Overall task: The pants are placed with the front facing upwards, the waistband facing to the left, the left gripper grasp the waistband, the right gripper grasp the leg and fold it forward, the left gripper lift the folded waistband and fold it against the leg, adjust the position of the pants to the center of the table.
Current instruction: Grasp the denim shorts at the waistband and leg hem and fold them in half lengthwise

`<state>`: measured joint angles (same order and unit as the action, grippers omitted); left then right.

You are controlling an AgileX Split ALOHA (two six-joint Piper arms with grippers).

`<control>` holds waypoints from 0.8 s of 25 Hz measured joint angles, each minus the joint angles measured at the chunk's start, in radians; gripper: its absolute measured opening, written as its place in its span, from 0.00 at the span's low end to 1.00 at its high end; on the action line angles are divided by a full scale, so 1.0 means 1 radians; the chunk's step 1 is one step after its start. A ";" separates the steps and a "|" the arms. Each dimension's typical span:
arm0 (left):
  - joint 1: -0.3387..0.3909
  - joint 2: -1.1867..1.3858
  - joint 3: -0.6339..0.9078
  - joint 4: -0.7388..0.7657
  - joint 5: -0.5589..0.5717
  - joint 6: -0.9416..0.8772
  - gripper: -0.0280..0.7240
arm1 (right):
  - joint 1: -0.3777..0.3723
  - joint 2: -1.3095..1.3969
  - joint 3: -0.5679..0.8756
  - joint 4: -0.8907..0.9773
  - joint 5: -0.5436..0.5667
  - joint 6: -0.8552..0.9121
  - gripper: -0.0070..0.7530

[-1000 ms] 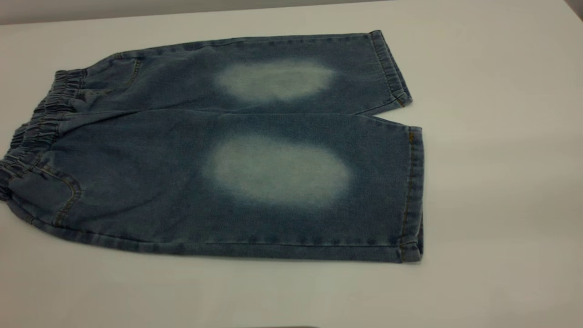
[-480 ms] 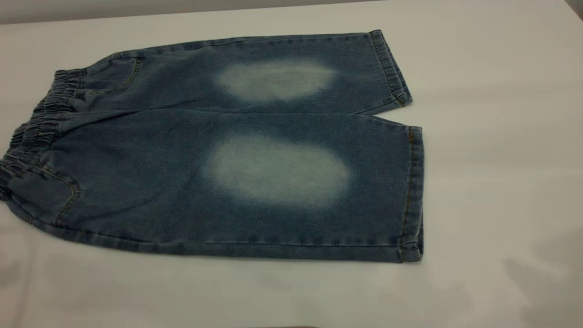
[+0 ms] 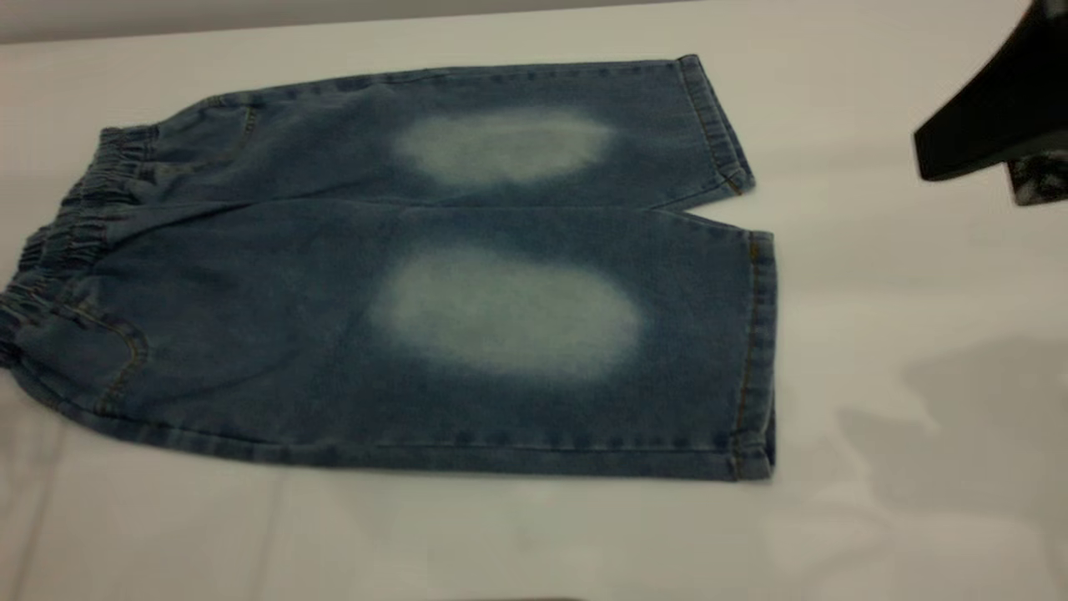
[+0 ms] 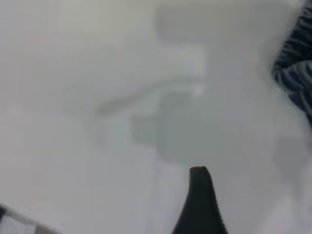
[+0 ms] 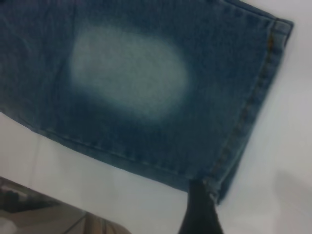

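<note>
Lying flat on the table [image 3: 876, 275], soft floppy pants [image 3: 434, 275], best grabbed at bunchy waistband [image 3: 75, 225] and leg hem; right gripper [image 3: 993, 125] far right, open or shut unclear.

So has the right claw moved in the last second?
Yes. The right claw has come into the exterior view at the upper right, beyond the leg hems of the pants, which lie unmoved on the table.

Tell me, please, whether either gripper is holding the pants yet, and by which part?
Nothing is held. The pants lie flat on the table; the right gripper is off the fabric, beyond the leg hems.
</note>
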<state>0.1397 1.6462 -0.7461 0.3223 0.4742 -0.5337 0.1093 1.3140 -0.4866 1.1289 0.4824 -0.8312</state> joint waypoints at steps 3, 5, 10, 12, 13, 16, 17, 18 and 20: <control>0.001 0.080 -0.042 -0.053 -0.039 0.042 0.70 | 0.000 0.012 0.000 0.070 -0.006 -0.069 0.58; 0.001 0.123 -0.069 -0.080 -0.058 0.059 0.70 | 0.000 0.012 0.000 0.094 -0.008 -0.089 0.58; 0.001 0.211 -0.101 -0.100 -0.107 0.074 0.70 | 0.000 0.012 0.000 0.103 -0.011 -0.101 0.58; 0.001 0.244 -0.101 -0.117 -0.149 0.074 0.70 | 0.000 0.012 0.000 0.104 -0.011 -0.101 0.58; 0.001 0.259 -0.101 -0.132 -0.169 0.074 0.70 | 0.000 0.012 0.000 0.104 -0.011 -0.102 0.58; 0.001 0.309 -0.101 -0.180 -0.233 0.076 0.70 | 0.000 0.012 0.000 0.105 -0.011 -0.103 0.58; 0.001 0.324 -0.101 -0.191 -0.239 0.077 0.70 | 0.000 0.012 0.000 0.105 -0.011 -0.103 0.58; 0.001 0.337 -0.103 -0.196 -0.240 0.078 0.70 | 0.000 0.012 0.000 0.105 -0.011 -0.103 0.58; 0.001 0.358 -0.105 -0.199 -0.242 0.078 0.70 | 0.000 0.012 0.000 0.105 -0.011 -0.103 0.58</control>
<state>0.1409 2.0038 -0.8509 0.1228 0.2321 -0.4556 0.1093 1.3264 -0.4866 1.2343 0.4716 -0.9346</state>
